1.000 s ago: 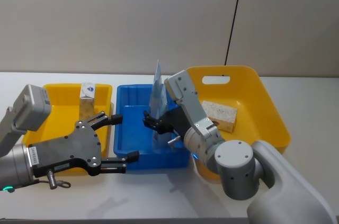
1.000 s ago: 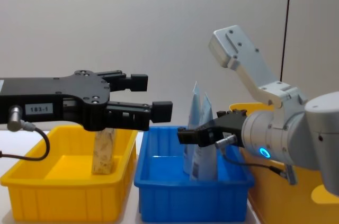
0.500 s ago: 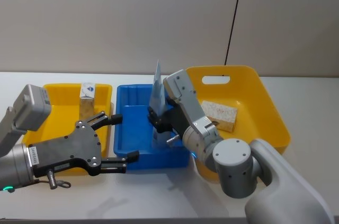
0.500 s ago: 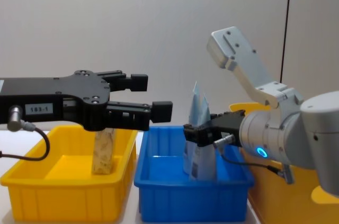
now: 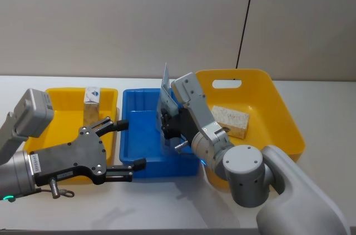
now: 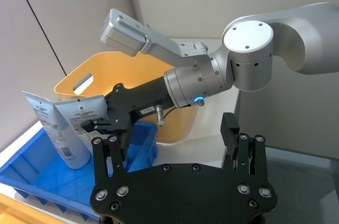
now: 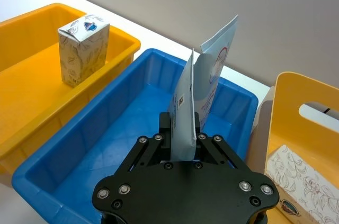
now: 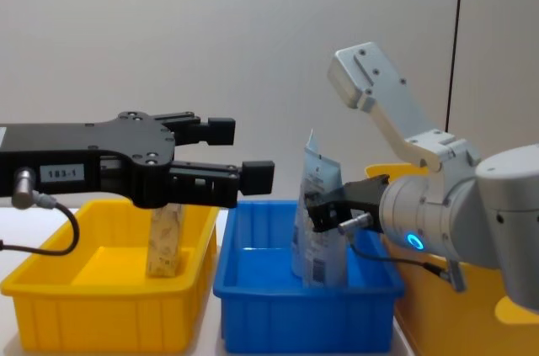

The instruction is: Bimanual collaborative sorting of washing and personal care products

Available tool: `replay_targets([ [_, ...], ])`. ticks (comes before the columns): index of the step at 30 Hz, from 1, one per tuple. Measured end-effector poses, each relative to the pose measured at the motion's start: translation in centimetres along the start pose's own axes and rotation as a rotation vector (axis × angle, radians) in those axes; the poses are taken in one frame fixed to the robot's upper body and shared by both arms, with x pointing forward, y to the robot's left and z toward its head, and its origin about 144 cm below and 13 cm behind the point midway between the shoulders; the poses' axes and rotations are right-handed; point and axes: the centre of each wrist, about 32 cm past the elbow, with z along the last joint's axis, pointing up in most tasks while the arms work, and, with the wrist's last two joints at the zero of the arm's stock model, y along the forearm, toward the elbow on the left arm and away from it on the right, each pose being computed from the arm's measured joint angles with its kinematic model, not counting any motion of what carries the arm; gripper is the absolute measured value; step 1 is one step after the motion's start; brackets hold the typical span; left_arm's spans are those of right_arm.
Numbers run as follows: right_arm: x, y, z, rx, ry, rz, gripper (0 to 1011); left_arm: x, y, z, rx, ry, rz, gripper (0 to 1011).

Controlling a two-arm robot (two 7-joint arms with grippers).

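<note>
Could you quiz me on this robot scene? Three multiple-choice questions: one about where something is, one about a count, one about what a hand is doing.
1. Where does the small beige marbled carton with the white-and-blue top stand?
A. blue plastic bin
B. small yellow plastic bin
C. on the table

2. How many pale-blue flat-crimped squeeze tubes stand in the blue plastic bin?
A. one
B. two
C. four

3. What is the right hand doing?
A. closed on a tube
B. open above the carton
C. holding a bin

Answers: 1 B, it stands upright in the small yellow plastic bin. 2 B, the left wrist view shows two. 3 A, its fingers pinch a tube; the left hand hangs open.
</note>
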Motion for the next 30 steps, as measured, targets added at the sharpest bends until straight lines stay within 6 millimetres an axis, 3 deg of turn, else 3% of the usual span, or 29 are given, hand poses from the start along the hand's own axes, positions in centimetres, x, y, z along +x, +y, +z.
replay_targets([
  [30, 1.1, -1.1, 0.8, 0.064, 0.013, -0.003, 128, 0.0, 0.0, 0.0, 0.000, 0.000, 0.000, 1002],
])
